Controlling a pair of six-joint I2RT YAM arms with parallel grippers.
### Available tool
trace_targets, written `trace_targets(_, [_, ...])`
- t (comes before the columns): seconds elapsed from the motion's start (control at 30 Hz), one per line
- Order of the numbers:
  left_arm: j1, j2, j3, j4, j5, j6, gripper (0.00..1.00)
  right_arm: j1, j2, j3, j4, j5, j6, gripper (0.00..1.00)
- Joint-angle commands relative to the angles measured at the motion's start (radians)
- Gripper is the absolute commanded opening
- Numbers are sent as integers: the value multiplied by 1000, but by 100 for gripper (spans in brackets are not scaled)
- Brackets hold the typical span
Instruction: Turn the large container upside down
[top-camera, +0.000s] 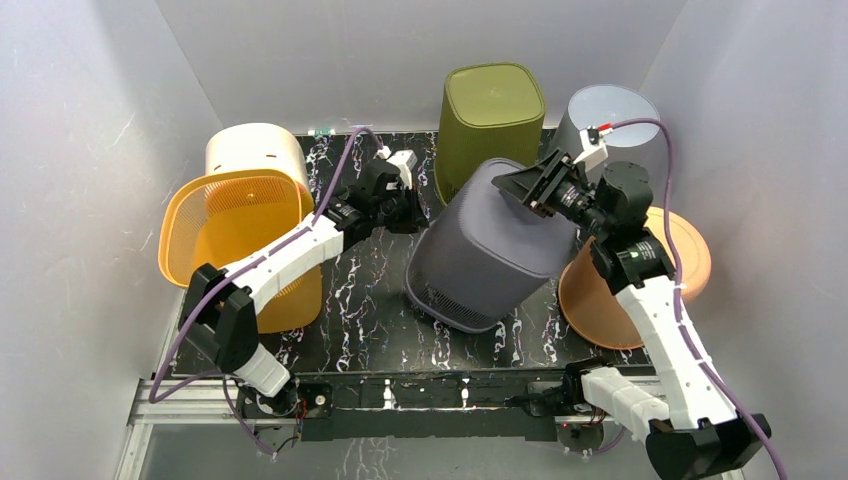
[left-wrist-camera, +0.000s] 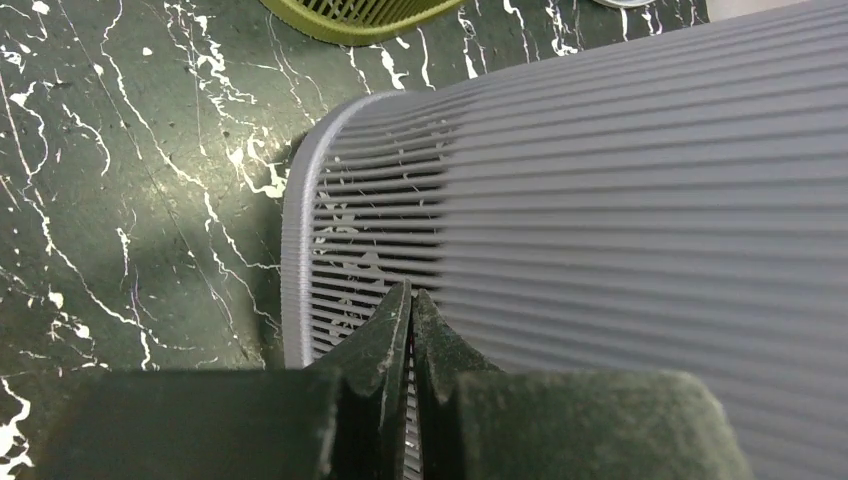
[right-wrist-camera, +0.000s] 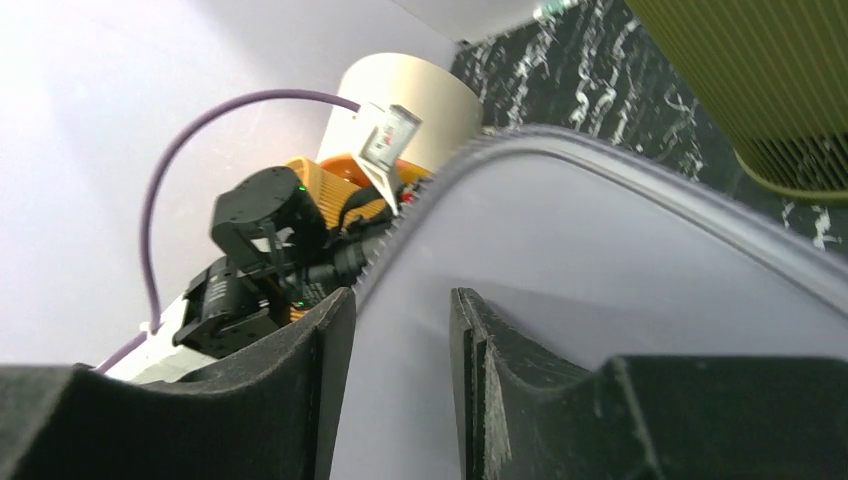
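Observation:
The large grey ribbed container (top-camera: 485, 250) leans tilted on the black marbled table (top-camera: 370, 310), with its mouth at the lower left and its flat base at the upper right. My left gripper (top-camera: 405, 205) is shut and empty at the container's upper left side. In the left wrist view its tips (left-wrist-camera: 411, 292) lie against the slatted wall (left-wrist-camera: 620, 200) near the rim. My right gripper (top-camera: 527, 185) is open at the raised base. In the right wrist view its jaws (right-wrist-camera: 400, 305) stand apart over the smooth base (right-wrist-camera: 560, 250), near its edge.
An olive container (top-camera: 490, 110) stands upside down behind the grey one, with a pale grey one (top-camera: 612, 108) to its right. An orange container (top-camera: 600, 300) lies at the right. A yellow basket (top-camera: 235, 225) and a cream container (top-camera: 255, 150) stand at the left.

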Motion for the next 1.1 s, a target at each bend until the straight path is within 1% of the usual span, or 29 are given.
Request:
trace_targets(0.0, [1, 16, -2, 70, 43, -36, 0, 2, 24, -41, 90, -19, -8, 38])
trace_targets(0.1, [2, 35, 37, 55, 37, -33, 0, 2, 61, -19, 50, 5, -36, 41])
trace_targets(0.17, [2, 55, 102, -2, 18, -19, 2, 1, 98, 58, -26, 13, -92, 42])
trace_targets(0.23, [2, 67, 181, -75, 1, 15, 6, 2, 123, 157, -101, 26, -147, 45])
trace_targets(0.3, [5, 67, 268, -151, -24, 54, 13, 2, 129, 251, -164, 39, -204, 47])
trace_targets(0.37, [8, 64, 388, -236, -44, 92, 22, 1, 126, 326, -243, 52, -271, 51])
trace_targets(0.43, [10, 51, 479, -306, -60, 122, 31, 2, 113, 375, -329, 59, -341, 56])
trace_targets(0.47, [11, 37, 508, -332, -62, 132, 34, 2, 105, 387, -374, 61, -372, 58])
trace_targets(0.5, [11, 20, 527, -348, -59, 143, 39, 2, 95, 394, -414, 57, -402, 60])
trace_targets(0.53, [11, -6, 531, -360, -53, 146, 45, 1, 83, 397, -468, 47, -426, 63])
trace_targets(0.57, [11, -31, 526, -366, -37, 148, 48, 2, 71, 398, -491, 34, -447, 65])
trace_targets(0.67, [11, -113, 479, -370, 8, 138, 65, 1, 39, 404, -586, -23, -496, 70])
trace_targets(0.73, [11, -156, 462, -390, 20, 130, 71, 2, 21, 408, -647, -24, -548, 75])
trace_targets(0.8, [11, -177, 457, -422, 6, 123, 74, 2, 6, 408, -727, 42, -594, 81])
trace_targets(0.87, [11, -237, 440, -440, -56, 112, 75, 2, -7, 392, -803, 124, -622, 85])
trace_targets(0.93, [11, -317, 358, -412, -125, 55, 75, 1, -6, 391, -882, 216, -592, 86])
trace_targets(0.97, [11, -364, 309, -386, -137, 27, 75, 2, -6, 385, -916, 255, -567, 88])
trace_targets(1.0, [11, -418, 259, -355, -139, 10, 76, 1, -12, 367, -935, 263, -547, 88])
trace_targets(1.07, [11, -481, 181, -313, -143, -13, 79, 2, -43, 298, -904, 204, -498, 89])
